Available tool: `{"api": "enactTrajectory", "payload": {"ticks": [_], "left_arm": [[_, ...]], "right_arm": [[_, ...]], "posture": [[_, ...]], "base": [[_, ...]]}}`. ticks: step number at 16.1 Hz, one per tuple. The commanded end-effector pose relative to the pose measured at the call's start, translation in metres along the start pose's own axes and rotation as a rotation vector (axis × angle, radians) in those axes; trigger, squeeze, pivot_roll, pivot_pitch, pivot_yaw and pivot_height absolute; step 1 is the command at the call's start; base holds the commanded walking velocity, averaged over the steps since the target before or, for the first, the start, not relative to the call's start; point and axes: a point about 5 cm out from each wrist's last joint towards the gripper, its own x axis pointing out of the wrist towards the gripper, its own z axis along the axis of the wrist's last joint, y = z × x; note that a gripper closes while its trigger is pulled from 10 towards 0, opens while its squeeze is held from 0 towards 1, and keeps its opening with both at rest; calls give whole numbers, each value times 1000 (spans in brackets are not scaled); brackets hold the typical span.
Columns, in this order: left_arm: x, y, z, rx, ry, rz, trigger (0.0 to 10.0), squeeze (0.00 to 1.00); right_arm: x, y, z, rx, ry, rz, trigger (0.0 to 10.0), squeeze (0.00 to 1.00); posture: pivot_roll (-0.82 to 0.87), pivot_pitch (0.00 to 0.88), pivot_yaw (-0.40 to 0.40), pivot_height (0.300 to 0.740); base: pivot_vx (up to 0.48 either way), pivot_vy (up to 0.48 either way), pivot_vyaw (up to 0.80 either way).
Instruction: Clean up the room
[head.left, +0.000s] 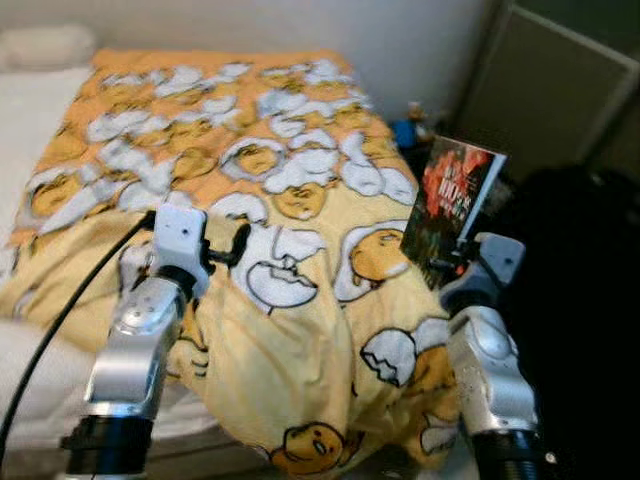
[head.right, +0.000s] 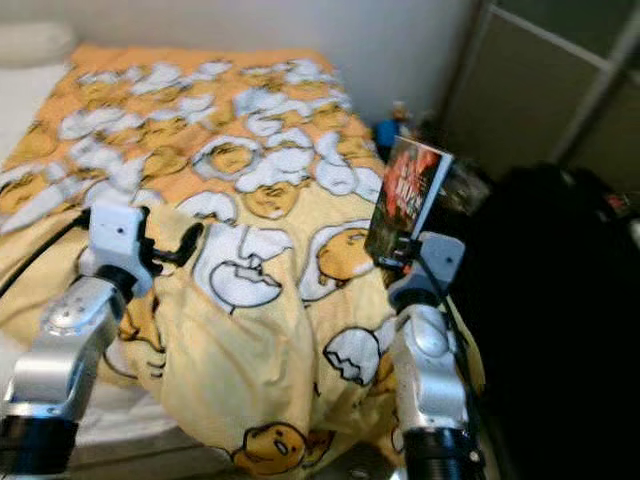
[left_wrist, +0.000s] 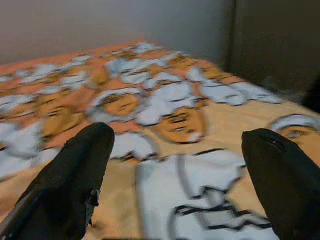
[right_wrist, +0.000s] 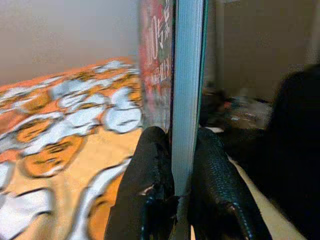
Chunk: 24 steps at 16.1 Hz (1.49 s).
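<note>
Robot at the foot of a bed (head.left: 30, 120), with a duvet (head.left: 280, 170) printed in yellow, orange and white spread across it and hanging over the near edge. The right tool (head.left: 452, 262) is clenched on a book (head.left: 452, 205) with a red and black cover, pinching its lower edge between both fingers (right_wrist: 150, 180); the book stands nearly upright, tilted a little toward 1 o'clock, in the air at the bed's right side, at about 3 o'clock from the middle of the duvet. In the right wrist view the page block runs straight up out of the grip, the cover facing the bed. The left tool (head.left: 238, 243) is released, its two fingers (left_wrist: 75, 175) spread wide and holding nothing, hovering well above the duvet at about 9 o'clock from the book and well apart from it. Beyond the book, at 12 o'clock, small items including something blue (head.left: 410, 128) lie on the floor by the wall; a dark mass (head.left: 580, 300) sits at 3 o'clock. Step in hand, as judged: the book is picked up and is being carried, with no shelf or other resting place for it to be made out. The next move calls for turning toward such a place while keeping the pinch firm, since the grip is low on a tall book that could tip or slip.
</note>
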Motion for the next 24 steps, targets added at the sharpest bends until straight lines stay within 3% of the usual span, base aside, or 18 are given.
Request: {"api": "enactTrajectory", "payload": {"ticks": [1,5,8,10,19,24], "left_arm": [[1,-2,2,9,1,-10,10000,486],[2,-2,1,11,-1,-13,10000,482],[2,-2,2,12,-3,-18,10000,482],[2,-1,1,15,-2,-19,10000,486],[5,-1,1,16,2,-15,10000,482],[5,-1,1,15,4,-15,10000,490]], "right_arm": [[3,-1,14,8,-55,18,10000,0],[2,12,11,39,-23,154,10000,0],[1,16,8,3,0,200,10000,0],[1,16,9,19,-4,198,10000,0],[5,0,8,54,10,63,10000,0],[5,0,8,35,11,64,10000,0]], "posture": [[21,0,-26,740],[26,0,-30,740],[27,0,-30,740],[27,0,-30,740],[26,0,-29,740],[29,0,-31,740]], "base": [[0,300,0],[0,300,0],[0,301,267],[0,298,800],[0,305,0],[0,314,-543]]}}
